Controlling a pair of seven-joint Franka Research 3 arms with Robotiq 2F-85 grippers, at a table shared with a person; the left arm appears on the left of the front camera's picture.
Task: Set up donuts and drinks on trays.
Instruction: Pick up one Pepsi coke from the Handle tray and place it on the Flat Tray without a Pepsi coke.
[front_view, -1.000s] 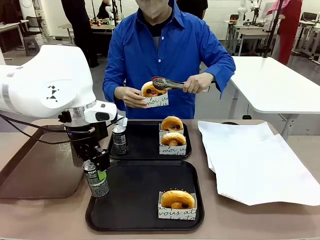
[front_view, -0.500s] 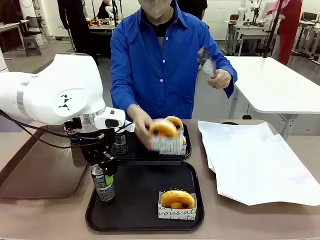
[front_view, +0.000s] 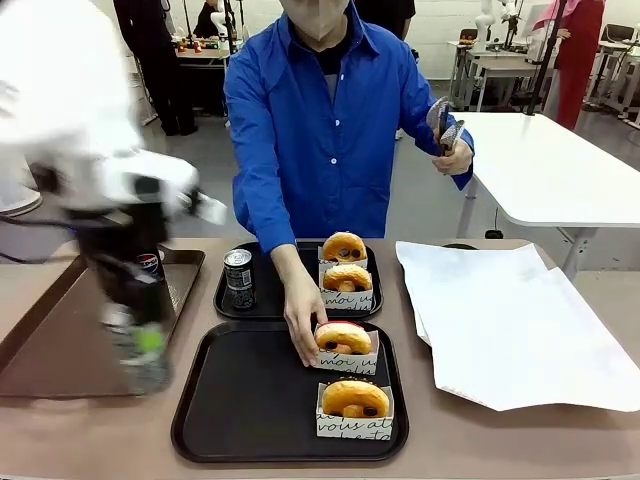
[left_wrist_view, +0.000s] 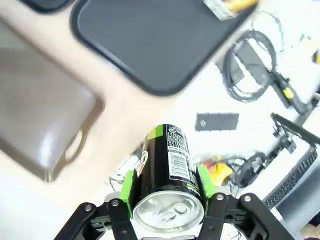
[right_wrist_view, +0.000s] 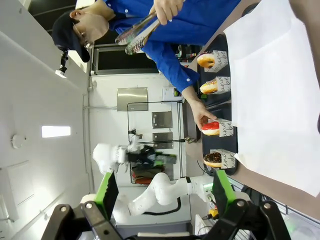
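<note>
Three drink cans show. One is clamped between the green pads (left_wrist_view: 129, 186) of the left gripper (left_wrist_view: 166, 192), silver top toward the wrist camera, black body with a green label patch pointing away; in the front view this held can (front_view: 143, 352) is a motion-blurred streak over the inner edge of the brown tray (front_view: 60, 330), just left of the near black tray (front_view: 250, 400). The second can (front_view: 238, 279) stands upright on the far black tray (front_view: 275, 300), up and to the right of the left gripper and well apart from it.

There are two black trays, one behind the other, and four boxed donuts. Two sit in white lettered boxes on the far tray, the far-tray back donut (front_view: 344, 246) and the far-tray front donut (front_view: 347, 279) touching front to back. Two are on the near tray: the near-tray front donut (front_view: 355, 400) at its front right corner, and the red-iced donut (front_view: 343, 338) just behind it, with the person's hand (front_view: 300, 330) resting against its box. The person's forearm reaches across the far tray between the standing can and the donuts there.

The person's other hand (front_view: 455, 155) holds metal tongs (front_view: 440, 120) up at shoulder height. A large white paper sheet (front_view: 510, 320) lies to the right of both trays.

The right gripper (right_wrist_view: 162, 192) has its jaws spread wide with nothing between them, the trays far beyond it.
</note>
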